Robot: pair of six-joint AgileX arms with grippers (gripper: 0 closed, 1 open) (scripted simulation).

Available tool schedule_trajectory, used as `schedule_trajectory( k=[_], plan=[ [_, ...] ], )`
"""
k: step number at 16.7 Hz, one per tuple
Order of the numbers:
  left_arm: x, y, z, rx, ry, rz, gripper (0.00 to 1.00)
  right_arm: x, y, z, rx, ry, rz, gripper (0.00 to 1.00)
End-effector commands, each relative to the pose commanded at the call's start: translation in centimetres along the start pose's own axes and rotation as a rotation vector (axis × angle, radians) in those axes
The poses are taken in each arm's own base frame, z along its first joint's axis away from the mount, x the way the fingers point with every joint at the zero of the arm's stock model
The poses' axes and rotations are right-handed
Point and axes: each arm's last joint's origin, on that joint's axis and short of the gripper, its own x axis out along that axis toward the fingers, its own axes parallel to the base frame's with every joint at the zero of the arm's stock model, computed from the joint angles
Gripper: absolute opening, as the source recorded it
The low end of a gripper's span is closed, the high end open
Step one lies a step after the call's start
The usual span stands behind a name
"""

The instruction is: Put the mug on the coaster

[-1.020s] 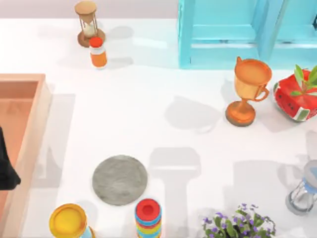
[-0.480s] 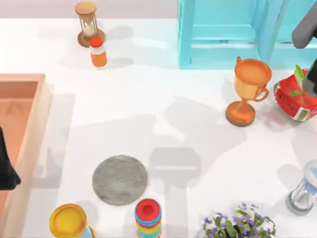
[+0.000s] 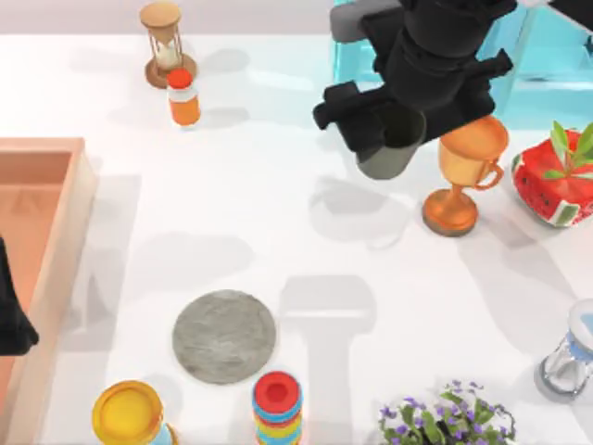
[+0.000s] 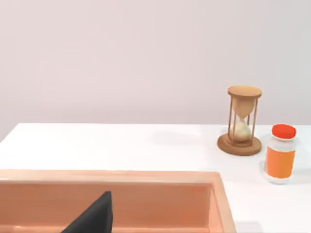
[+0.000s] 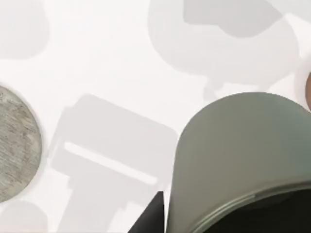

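My right pincer sits in the upper right of the top view, closed on the mug, which hangs clear above the worktop with its shadow on the white surface below. In the right wrist view the mug is close up, with the coaster well apart from it. From above, the coaster lies flat in the lower left, far from the mug. An orange trophy cup stands just right of the mug. My left arm is parked at the left edge over the wooden tray; I cannot tell its pincer's state.
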Motion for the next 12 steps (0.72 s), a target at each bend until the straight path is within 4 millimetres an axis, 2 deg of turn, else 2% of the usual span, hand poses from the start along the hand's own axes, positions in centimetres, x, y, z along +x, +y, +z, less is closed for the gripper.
schedule_trajectory(
  k=[4,7,10,12],
  plan=[
    [0.0,0.0,0.0,0.000,0.000,0.000,1.00,3.6,8.4,0.1,0.211,0.098,0.003,0.00],
    [0.0,0.0,0.0,0.000,0.000,0.000,1.00,6.0,13.2,-0.8,0.326,0.152,-0.019,0.00],
    [0.0,0.0,0.0,0.000,0.000,0.000,1.00,7.3,16.0,-1.7,0.389,0.176,-0.037,0.00],
    [0.0,0.0,0.0,0.000,0.000,0.000,1.00,7.6,16.7,-1.9,0.405,0.181,-0.041,0.00]
  ],
)
